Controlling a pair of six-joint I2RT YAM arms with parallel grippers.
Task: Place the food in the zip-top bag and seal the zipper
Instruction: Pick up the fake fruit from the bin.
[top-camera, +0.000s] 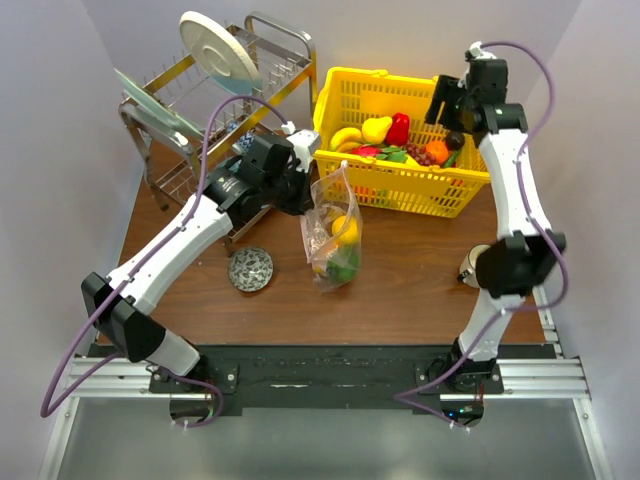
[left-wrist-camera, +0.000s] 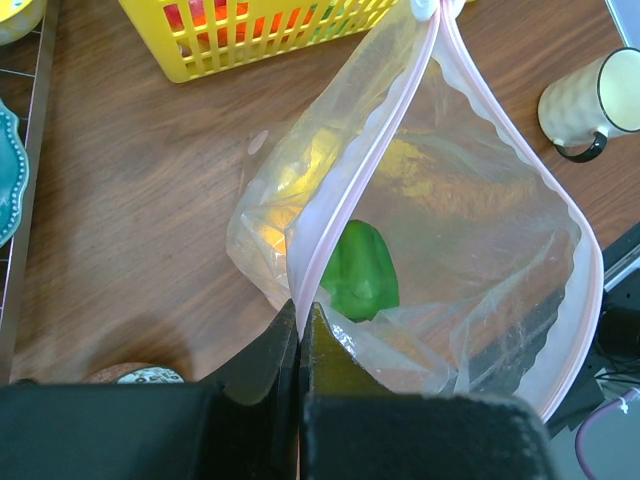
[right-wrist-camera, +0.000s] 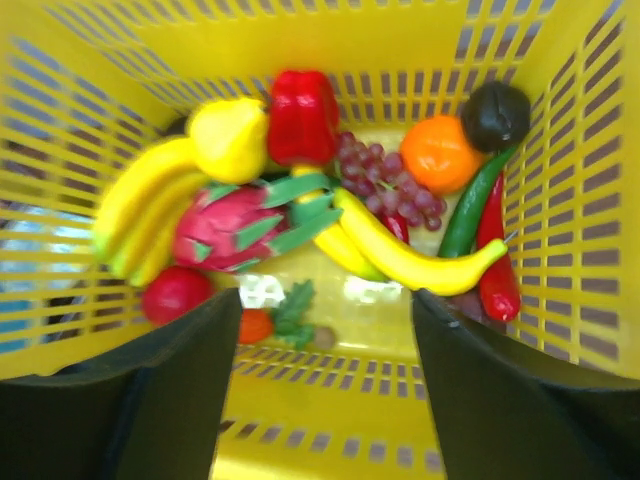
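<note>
The clear zip-top bag stands on the table in front of the basket, holding a green piece and yellow pieces. My left gripper is shut on the pink zipper at the bag's mouth, holding that edge up; the mouth gapes open to the right. My right gripper is open and empty above the yellow basket. Below it lie a banana, a red pepper, a pink dragon fruit, grapes, an orange and other food.
A metal dish rack with plates stands at the back left. A patterned small dish lies left of the bag. A cream mug sits at the right table edge.
</note>
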